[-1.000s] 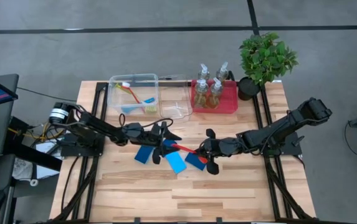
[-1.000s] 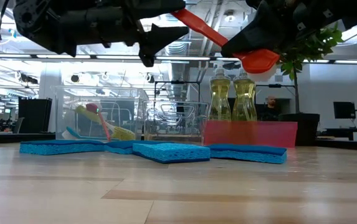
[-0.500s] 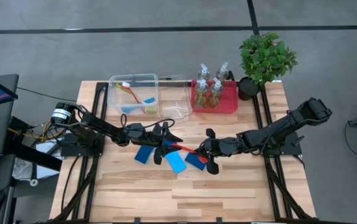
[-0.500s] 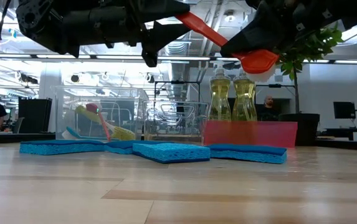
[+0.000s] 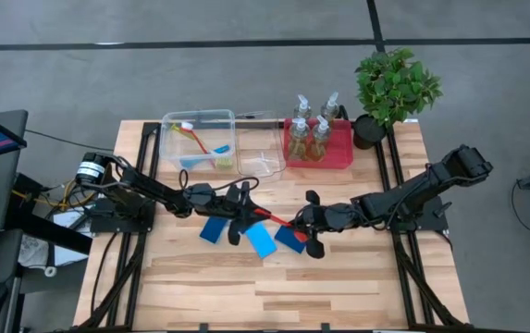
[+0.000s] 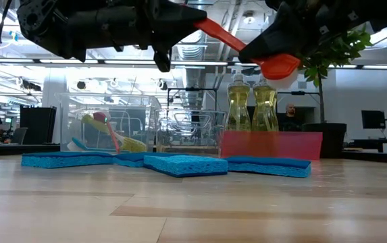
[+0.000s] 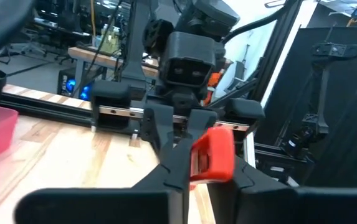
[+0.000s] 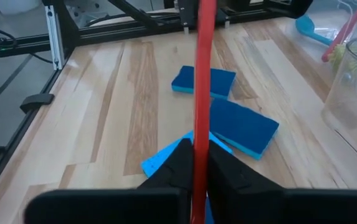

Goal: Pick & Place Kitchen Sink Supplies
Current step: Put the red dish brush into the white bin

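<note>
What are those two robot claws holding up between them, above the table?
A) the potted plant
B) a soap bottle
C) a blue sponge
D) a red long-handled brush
D: the red brush spans the gap between the left claw and the right claw, above the blue sponges.

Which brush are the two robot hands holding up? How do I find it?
Look above the blue sponges at mid-table, between the left gripper and right gripper. The red brush hangs there, gripped at both ends. The other brushes lie inside a clear bin.
</note>
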